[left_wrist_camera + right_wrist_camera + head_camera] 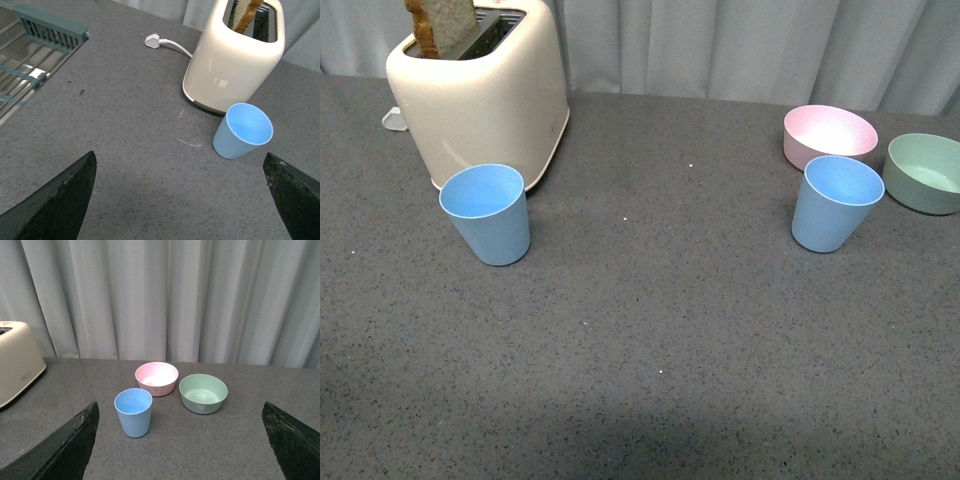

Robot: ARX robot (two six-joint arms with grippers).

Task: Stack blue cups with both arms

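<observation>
Front view: left blue cup [487, 213] stands by the toaster [480, 90] near the worktop's [660, 340] far left corner, right blue cup [836, 203] by the pink bowl [830, 135] near its far right corner; left claw [180, 156] and right claw [180, 405], wide and empty, should each grip squarely, sparing neighbours.

Layout of the table [650, 330]: one group far left, one group far right, well apart.
The toaster [485, 95] stands far left with a bread slice [440, 25] in its slot, and the left cup [488, 213] stands upright just in front of it. The right cup [835, 203] stands upright just in front of the first bowl [830, 135]; the second bowl [925, 172] sits just right of both.
</observation>
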